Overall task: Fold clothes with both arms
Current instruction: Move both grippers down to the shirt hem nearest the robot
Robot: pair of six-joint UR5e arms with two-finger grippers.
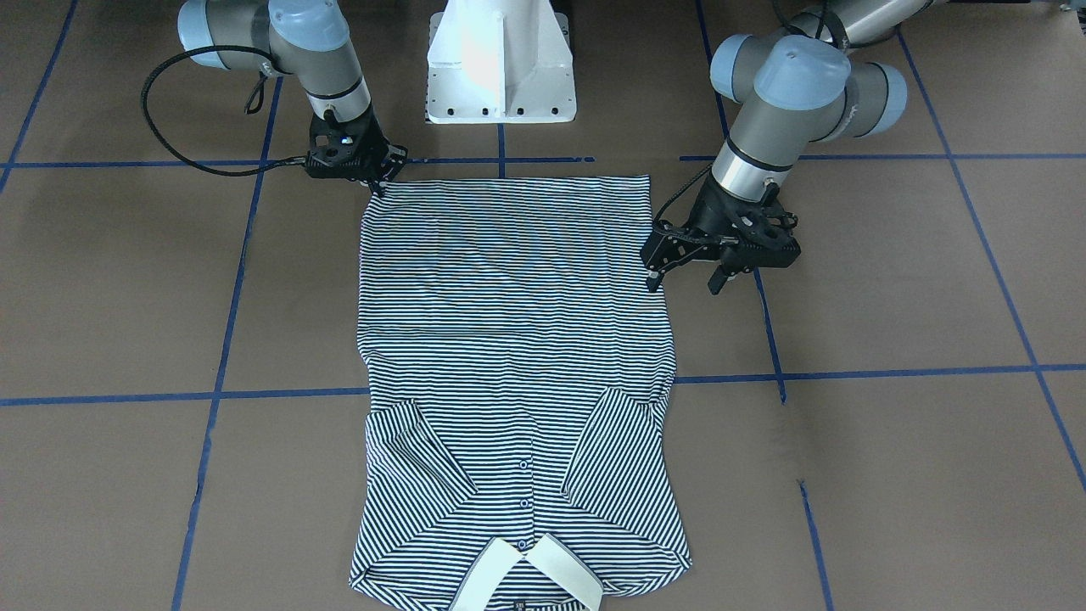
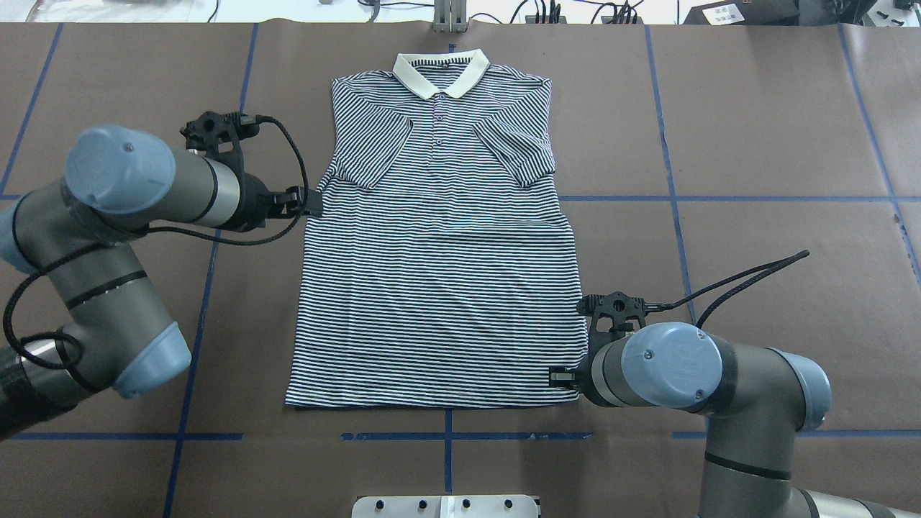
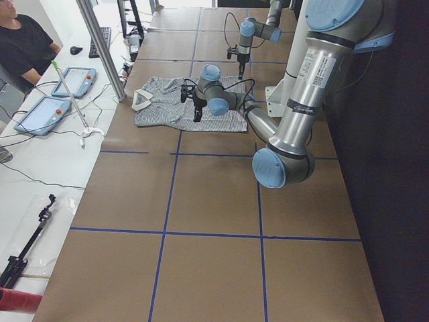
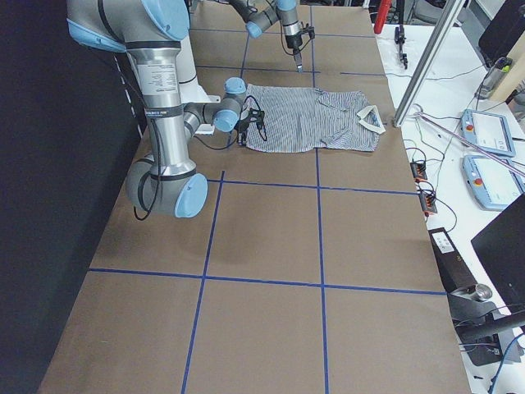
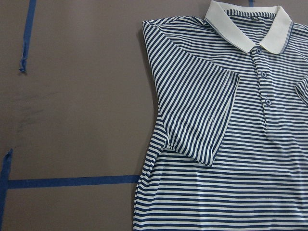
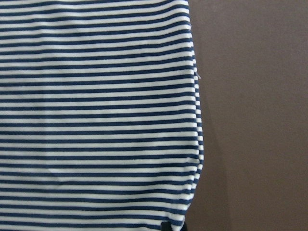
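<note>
Front view: cream collar [image 1: 567,570] nearest, polo shirt [image 1: 509,322] flat on brown table [image 1: 891,475], buttons [image 1: 523,464] up, both sleeves [image 1: 420,450] tucked in over chest, hem twd white pedestal [image 1: 501,68]; left gripper [image 1: 685,282] spread wide w/ one fingertip at shirt's side edge, right gripper [image 1: 379,182] at hem corner, can't tell if clenched. Overhead: shirt central, left gripper beside edge just under sleeve, right gripper at near hem corner. Wrist cams: left shows collar, buttons, folded sleeve; right shows striped side edge on table.

Striped polo shirt [image 4: 305,120] — flat on table [image 4: 262,238]
</note>
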